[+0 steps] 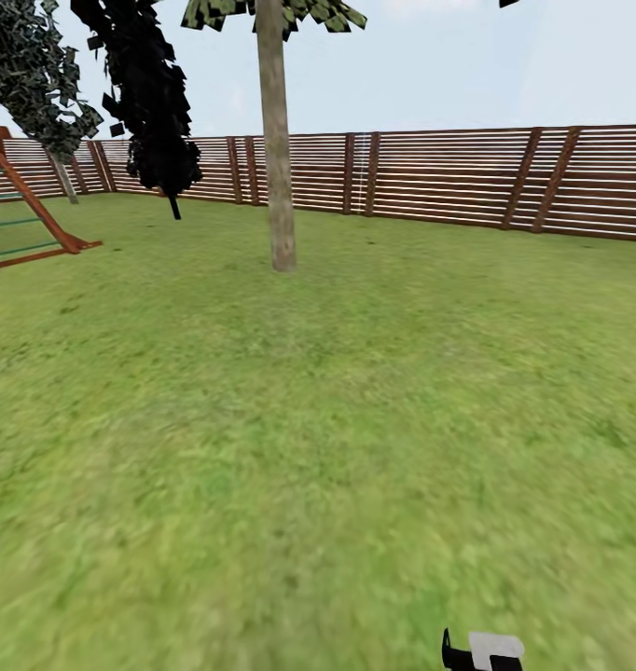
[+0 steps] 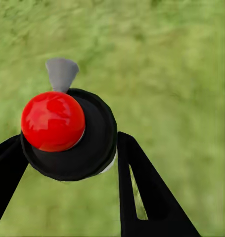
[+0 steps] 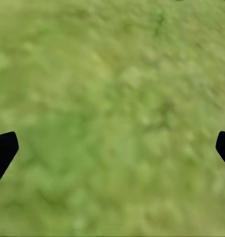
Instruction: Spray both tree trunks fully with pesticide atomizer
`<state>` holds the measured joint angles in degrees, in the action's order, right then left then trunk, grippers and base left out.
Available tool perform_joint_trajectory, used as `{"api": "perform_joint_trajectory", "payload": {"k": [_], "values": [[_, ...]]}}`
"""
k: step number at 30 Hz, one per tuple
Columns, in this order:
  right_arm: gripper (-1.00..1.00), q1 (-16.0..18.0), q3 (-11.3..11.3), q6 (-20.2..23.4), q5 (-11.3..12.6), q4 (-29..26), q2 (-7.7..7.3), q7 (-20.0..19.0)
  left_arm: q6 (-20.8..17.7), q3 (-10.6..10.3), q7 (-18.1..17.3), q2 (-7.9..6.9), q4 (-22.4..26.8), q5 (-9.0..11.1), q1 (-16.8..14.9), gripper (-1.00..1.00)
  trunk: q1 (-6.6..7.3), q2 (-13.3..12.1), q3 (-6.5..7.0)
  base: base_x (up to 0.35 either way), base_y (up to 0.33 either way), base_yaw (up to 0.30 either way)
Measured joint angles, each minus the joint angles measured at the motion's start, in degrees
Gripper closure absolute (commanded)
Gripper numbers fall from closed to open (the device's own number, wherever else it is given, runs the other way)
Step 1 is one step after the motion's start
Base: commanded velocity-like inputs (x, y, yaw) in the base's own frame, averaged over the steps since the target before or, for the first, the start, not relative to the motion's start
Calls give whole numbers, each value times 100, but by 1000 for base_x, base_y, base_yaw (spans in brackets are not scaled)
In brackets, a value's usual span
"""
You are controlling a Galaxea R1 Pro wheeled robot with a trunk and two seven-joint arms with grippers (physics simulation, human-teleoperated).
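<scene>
Blurry green grass floor [image 3: 112, 98], right tool [image 3: 112, 148] spread wide; black fingertips [image 3: 3, 150] at opposite edges

Nothing readable anywhere here, no text, numbers, brand or sign on the pesticide atomizer [image 2: 67, 133], the wooden fence [image 1: 449, 177] or anything else.

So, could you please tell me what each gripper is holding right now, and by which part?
The left gripper holds the pesticide atomizer, its fingers clamped on the dark body below the red top. The right gripper is open, holding nothing.
</scene>
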<state>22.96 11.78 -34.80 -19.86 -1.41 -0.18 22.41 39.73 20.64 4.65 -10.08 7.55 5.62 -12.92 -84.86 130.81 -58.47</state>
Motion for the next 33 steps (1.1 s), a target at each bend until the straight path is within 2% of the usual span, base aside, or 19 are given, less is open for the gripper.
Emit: {"api": "perform_joint_trajectory", "payload": {"k": [33], "values": [[-100,-1,0,3,0,0,0,0,9,9,0,-2,9,8,1,100,0,0,0,337,0,0]]}}
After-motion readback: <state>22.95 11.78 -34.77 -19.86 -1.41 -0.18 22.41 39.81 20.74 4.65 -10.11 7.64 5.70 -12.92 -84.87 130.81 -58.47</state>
